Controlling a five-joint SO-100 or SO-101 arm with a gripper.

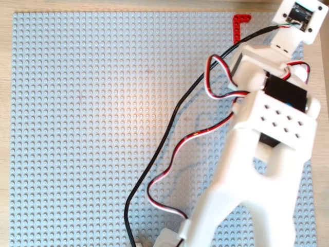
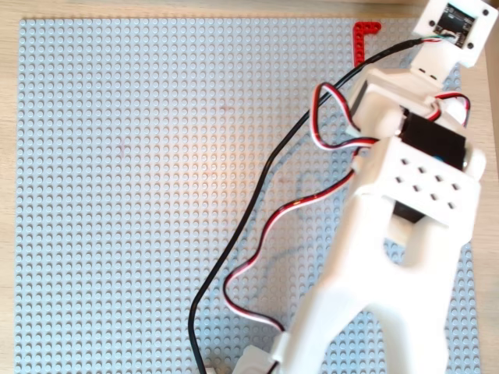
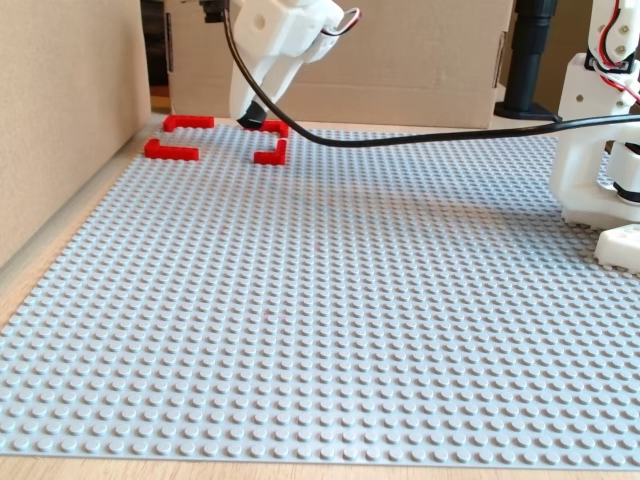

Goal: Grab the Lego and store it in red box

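Red box (image 3: 215, 139) lies under the gripper (image 3: 254, 120), seemingly clamped on the black Lego (image 3: 252, 122); next it must lower and release inside.

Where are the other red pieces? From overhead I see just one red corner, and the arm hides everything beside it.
Observer: In the fixed view the red box shows four corner pieces with gaps between them.
Operator: And where does the arm's claw end up?
Observer: The gripper hangs low at the box's back right corner. There is something dark at its tip, probably the Lego. I cannot tell whether the jaws are closed on it.
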